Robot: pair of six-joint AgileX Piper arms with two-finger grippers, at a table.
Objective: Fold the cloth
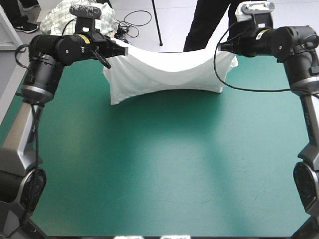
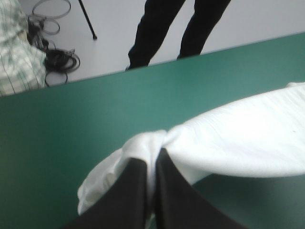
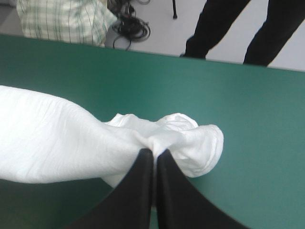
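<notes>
The white T-shirt (image 1: pixel 169 72) hangs stretched between my two grippers near the table's far edge, sagging in the middle, its lower hem resting on the teal-green cover. My left gripper (image 1: pixel 123 50) is shut on the T-shirt's left upper corner; in the left wrist view the black fingers (image 2: pixel 136 191) meet with bunched white fabric (image 2: pixel 147 143) pinched at the tips. My right gripper (image 1: pixel 223 46) is shut on the T-shirt's right upper corner; the right wrist view shows a gathered knot of cloth (image 3: pixel 157 138) at its fingertips (image 3: pixel 153 155) and the shirt (image 3: pixel 52 138) running off toward the other arm.
The teal-green table (image 1: pixel 164 169) spreads wide and bare in front of the shirt. The far table edge (image 2: pixel 157 64) lies just beyond the cloth. A person in a checked shirt and cables are on the floor beyond the far left corner.
</notes>
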